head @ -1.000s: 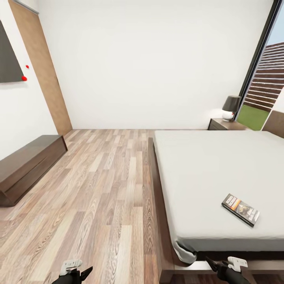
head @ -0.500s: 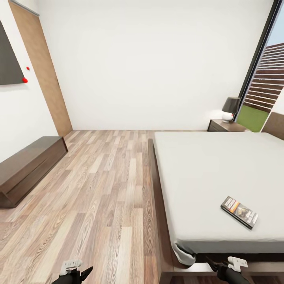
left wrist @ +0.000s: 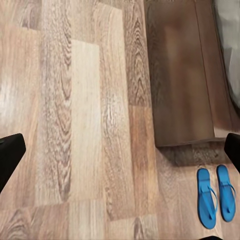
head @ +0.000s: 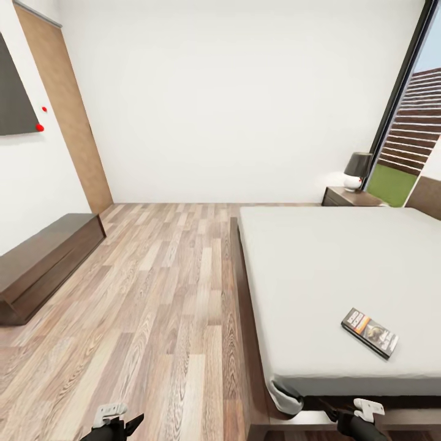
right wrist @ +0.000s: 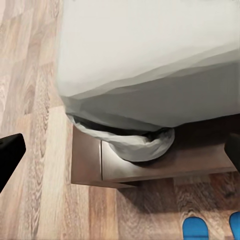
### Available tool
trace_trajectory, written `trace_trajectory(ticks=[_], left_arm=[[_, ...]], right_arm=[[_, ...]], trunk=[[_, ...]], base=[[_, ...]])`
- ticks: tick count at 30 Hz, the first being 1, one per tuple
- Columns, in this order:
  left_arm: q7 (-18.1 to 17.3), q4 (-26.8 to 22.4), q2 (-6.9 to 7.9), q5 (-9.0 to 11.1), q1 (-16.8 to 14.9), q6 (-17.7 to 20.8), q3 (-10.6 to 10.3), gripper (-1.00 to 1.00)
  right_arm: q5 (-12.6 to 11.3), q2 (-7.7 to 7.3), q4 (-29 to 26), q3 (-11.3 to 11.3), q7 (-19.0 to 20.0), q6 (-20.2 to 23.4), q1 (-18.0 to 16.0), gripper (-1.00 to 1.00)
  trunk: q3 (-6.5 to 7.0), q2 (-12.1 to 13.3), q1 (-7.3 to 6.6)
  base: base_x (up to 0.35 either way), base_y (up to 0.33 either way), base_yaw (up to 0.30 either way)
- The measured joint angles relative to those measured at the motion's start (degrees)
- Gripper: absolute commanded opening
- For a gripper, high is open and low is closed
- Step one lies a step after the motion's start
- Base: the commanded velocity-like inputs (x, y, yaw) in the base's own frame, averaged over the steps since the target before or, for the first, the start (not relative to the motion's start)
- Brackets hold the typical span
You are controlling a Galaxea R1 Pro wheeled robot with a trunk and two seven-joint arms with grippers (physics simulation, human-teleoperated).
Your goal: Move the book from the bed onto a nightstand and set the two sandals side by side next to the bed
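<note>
Wood planks make up the brown floor (head: 153,294) of the white-walled bedroom. The big low bed with a dark brown wood frame and a plain light grey mattress (head: 331,269) fills the room from 2 o'clock to 5 o'clock in the head view. The small thin book with a dark cover and an orange band (head: 370,332) lies flat on the mattress at 4 o'clock, near the bed's foot end. At 2 o'clock, past the far end of the bed, stands the small dark brown wooden nightstand (head: 349,197). A lamp with a white round base and a dark shade (head: 356,170) sits on that surface. A long low dark brown cabinet (head: 43,260) runs along the wall at 9 o'clock.

The left pincer (head: 113,422) hangs low at 7 o'clock over the floor. Its fingers are spread wide and hold nothing. The right pincer (head: 346,415) hangs at 5 o'clock by the bed's foot corner, also wide and empty.

In the left wrist view, the two bright blue flat sandals (left wrist: 216,196) lie side by side on the floor, just past the corner of the bed frame.
</note>
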Motion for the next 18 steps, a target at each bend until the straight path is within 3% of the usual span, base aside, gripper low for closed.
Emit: trace_trajectory(ticks=[18], left_arm=[[0.0,0.0,0.0,0.0,0.0,0.0,0.0,1.0]], right_arm=[[0.0,-0.01,0.0,0.0,0.0,0.0,0.0,1.0]], trunk=[[3.23,7.2,-3.96]], base=[[0.0,0.0,0.0]])
